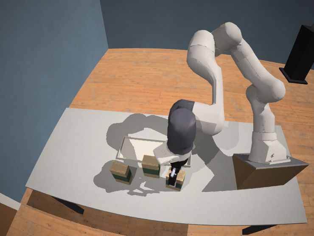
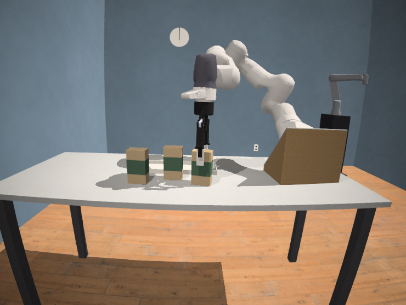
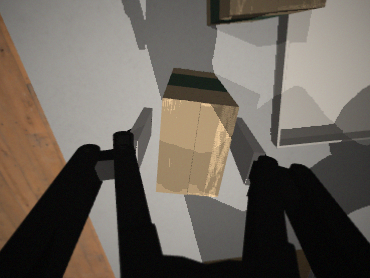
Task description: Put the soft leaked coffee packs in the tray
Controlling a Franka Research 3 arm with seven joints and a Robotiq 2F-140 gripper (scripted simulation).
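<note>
Three tan packs with green bands stand upright on the table. The right pack (image 1: 180,174) (image 2: 207,169) (image 3: 192,145) is between the fingers of my gripper (image 1: 175,178) (image 2: 203,156) (image 3: 191,125). The gripper is partly open, pointing down, with its fingertips beside the upper part of the pack. The wrist view shows a gap on each side. The middle pack (image 1: 150,169) (image 2: 173,163) (image 3: 270,7) stands at the tray's front edge. The left pack (image 1: 121,172) (image 2: 137,167) stands apart. The pale tray (image 1: 144,139) (image 3: 280,90) lies behind them, and no pack shows in its visible part.
The arm's wedge-shaped base (image 1: 264,175) (image 2: 311,157) stands at the right of the table (image 1: 76,131) (image 2: 65,176). The arm hides part of the tray's right side in the top view. The table's front edge lies in front of the packs.
</note>
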